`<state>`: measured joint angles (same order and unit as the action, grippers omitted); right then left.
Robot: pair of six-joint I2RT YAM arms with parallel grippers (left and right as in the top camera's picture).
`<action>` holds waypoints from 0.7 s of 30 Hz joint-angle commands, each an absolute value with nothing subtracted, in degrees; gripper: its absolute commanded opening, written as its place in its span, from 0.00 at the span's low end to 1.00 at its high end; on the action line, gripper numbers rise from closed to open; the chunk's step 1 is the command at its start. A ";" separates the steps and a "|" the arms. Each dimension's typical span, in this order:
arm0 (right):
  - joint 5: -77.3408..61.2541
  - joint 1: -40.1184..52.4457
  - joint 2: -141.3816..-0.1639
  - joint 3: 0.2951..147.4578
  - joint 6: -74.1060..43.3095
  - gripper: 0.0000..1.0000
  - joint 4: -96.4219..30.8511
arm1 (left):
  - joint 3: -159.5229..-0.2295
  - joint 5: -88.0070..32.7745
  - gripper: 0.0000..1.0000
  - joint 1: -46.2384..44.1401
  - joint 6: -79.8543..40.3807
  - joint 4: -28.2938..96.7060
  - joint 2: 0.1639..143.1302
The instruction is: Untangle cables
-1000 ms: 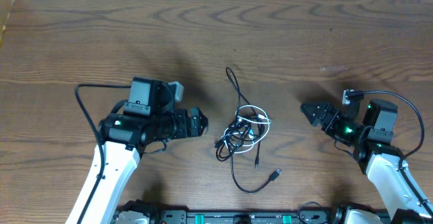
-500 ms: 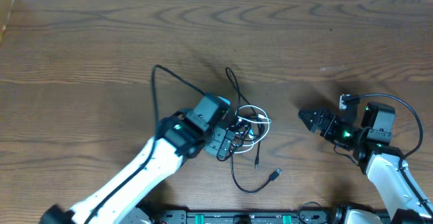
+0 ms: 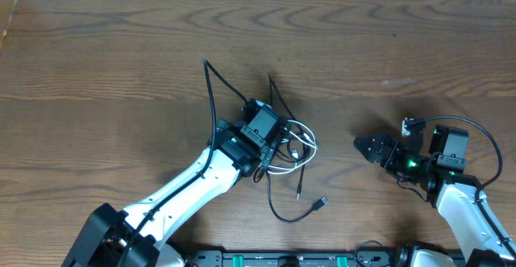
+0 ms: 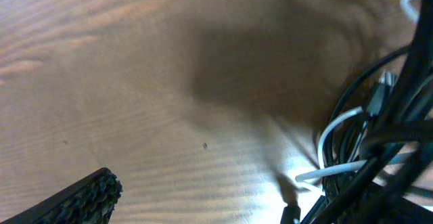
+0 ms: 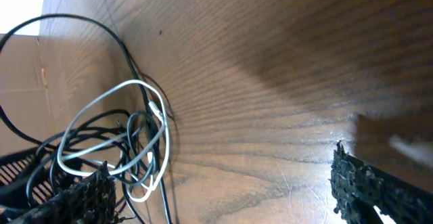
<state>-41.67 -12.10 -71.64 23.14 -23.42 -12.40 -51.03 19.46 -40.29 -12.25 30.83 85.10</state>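
While my left claw [image 3: 272,143] hangs over the left side of the heap, the cables [image 3: 294,158] lie in a knot on the counter [image 3: 121,49]. The knot sits about midway between left and right, somewhat toward the near edge. My left claw stands apart. In my left wrist view one ribbed finger [image 4: 81,200] shows at the lower left, with bare wood between it and the cords, and it clamps nothing. The other finger I cannot make out among the dark strands crowding the right of that view. From above, my wrist covers part of the knot, so I cannot tell whether I am touching it.

The white cord [image 3: 310,144] loops out on the right side of the knot, wound through the black ones. One black strand runs out toward the far side. A black loop [image 3: 292,221] trails to the near side and curls right to a small plug [image 3: 321,202]. A second plug end [image 3: 299,193] lies just left of that plug, apart from it.

My right claw [image 3: 363,146] sits well to the right of the knot, pointing left at it. It is wide apart and empty. In my right wrist view its ribbed fingers [image 5: 369,190] flank bare wood, and the heap lies beyond them at the left, untouched.
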 commanded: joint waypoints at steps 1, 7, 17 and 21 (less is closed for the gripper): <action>-41.89 -12.34 -71.64 23.20 -22.68 0.99 -13.32 | -50.70 23.64 0.95 -40.32 -13.45 29.06 84.18; -41.87 -12.34 -71.64 23.20 -22.68 0.99 -13.98 | -52.80 23.59 0.95 -40.32 -13.41 32.16 79.40; -41.80 -12.34 -71.64 23.20 -22.65 0.99 -15.29 | -51.66 19.42 0.99 -40.32 -15.20 34.00 75.83; -38.89 -12.34 -71.64 23.20 -22.68 0.99 -17.54 | -51.33 18.48 1.00 -40.32 -15.33 34.44 76.47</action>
